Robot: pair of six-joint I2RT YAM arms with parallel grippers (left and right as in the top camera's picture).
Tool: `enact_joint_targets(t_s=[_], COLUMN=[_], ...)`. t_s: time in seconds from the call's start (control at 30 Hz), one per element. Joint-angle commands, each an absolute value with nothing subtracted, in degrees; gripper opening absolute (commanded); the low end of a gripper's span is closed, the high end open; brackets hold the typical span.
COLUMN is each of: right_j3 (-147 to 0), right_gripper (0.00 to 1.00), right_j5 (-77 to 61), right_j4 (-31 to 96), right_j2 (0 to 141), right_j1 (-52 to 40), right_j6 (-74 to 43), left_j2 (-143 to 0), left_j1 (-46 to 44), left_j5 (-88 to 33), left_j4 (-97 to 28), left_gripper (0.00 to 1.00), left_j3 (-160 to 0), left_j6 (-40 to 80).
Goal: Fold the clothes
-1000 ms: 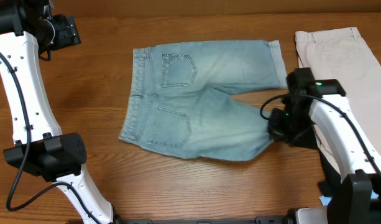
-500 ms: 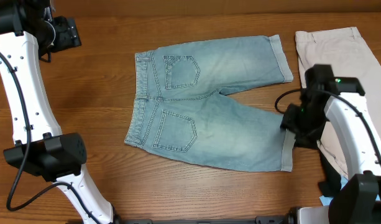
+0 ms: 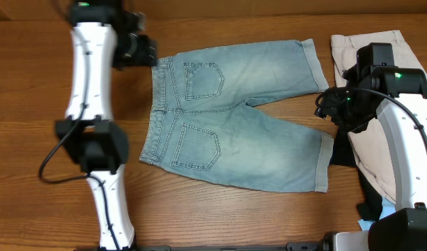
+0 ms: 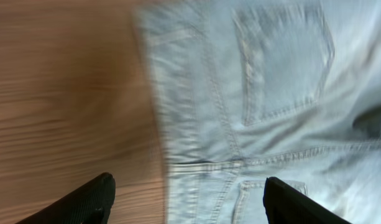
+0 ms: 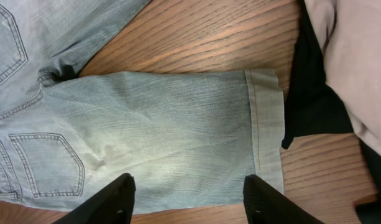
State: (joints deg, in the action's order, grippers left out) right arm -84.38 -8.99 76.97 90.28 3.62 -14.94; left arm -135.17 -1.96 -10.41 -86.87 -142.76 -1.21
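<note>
The clothes, light-blue denim shorts (image 3: 234, 118), lie flat with the back pockets up, the waistband to the left and both legs pointing right. My left gripper (image 3: 150, 52) hovers open at the far end of the waistband. In the left wrist view its jaws (image 4: 187, 205) straddle the waistband edge of the shorts (image 4: 271, 93) with nothing between them. My right gripper (image 3: 324, 108) is open just right of the gap between the two cuffed hems. In the right wrist view it (image 5: 190, 202) stands above the near leg of the shorts (image 5: 165, 124) and holds nothing.
Larger beige shorts (image 3: 387, 63) lie at the right edge, close behind my right arm, also in the right wrist view (image 5: 358, 56). A black cloth (image 3: 342, 153) lies just right of the near leg's cuff (image 5: 268, 124). Bare wood table (image 3: 220, 216) surrounds the shorts.
The right gripper pulled the near leg out straight to the right, then opened, let it go and lifted away. The left arm swung in from the far left to the waistband.
</note>
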Motion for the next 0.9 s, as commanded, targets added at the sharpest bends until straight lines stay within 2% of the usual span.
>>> enact_joint_targets(t_s=[0.0, 0.23, 0.57, 0.67, 0.83, 0.87], right_j3=[-85.5, -85.5, -85.5, -85.5, -85.5, -85.4], right_gripper=[0.64, 0.68, 0.69, 0.69, 0.69, 0.69], right_j5=[-9.5, -10.2, -10.4, -10.4, -10.4, -10.4], right_j4=[76.5, 76.0, 74.8, 74.7, 74.5, 74.0], right_j2=[89.7, 89.7, 89.7, 89.7, 89.8, 89.9], right_j1=[3.5, 3.5, 3.4, 3.4, 2.9, 2.3], right_j6=[-14.5, -13.2, -13.2, -13.2, -13.2, -13.2], left_j2=[-139.8, -146.2, -149.9, -150.6, -150.6, -150.6], left_j1=[-6.2, -10.3, -11.3, -11.0, -9.9, -9.4], left_j5=[-11.1, -9.4, -5.6, 0.6, 5.7, 6.7], left_j4=[-88.6, -90.1, -91.4, -92.5, -92.7, -92.7], left_gripper=[0.77, 0.73, 0.75, 0.84, 1.00, 1.00], left_j3=[-142.2, -142.2, -142.2, -142.2, -142.2, -142.2], left_j6=[-4.3, -3.8, -0.4, 5.0, 5.8, 5.8])
